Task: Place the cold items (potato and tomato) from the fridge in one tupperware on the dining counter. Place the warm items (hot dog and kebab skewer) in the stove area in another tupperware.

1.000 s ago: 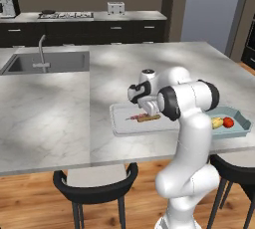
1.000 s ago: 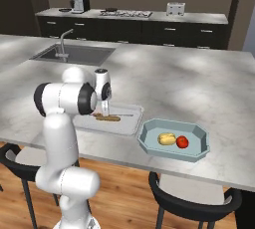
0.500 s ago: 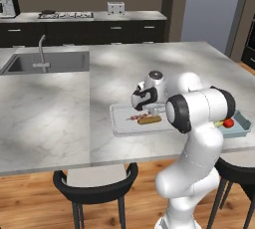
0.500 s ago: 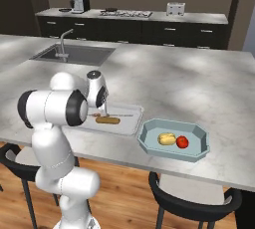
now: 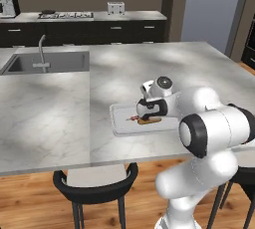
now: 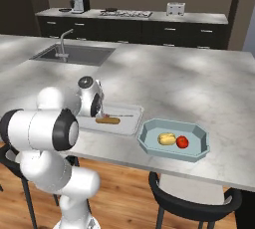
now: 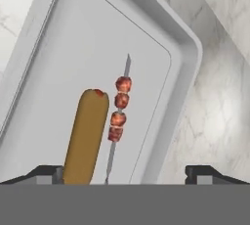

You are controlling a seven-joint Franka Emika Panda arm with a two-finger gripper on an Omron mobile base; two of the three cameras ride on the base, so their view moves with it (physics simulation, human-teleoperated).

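Hot dog and skewer together in the white tupperware

The hot dog (image 7: pixel 86 133) and kebab skewer (image 7: pixel 117 116) lay side by side, long axes parallel, running lower left to upper right in the tupperware (image 7: pixel 183 40) on the bench (image 5: pixel 55 118); the tool (image 7: pixel 124 172) hung wide and empty above them, apparently after release.
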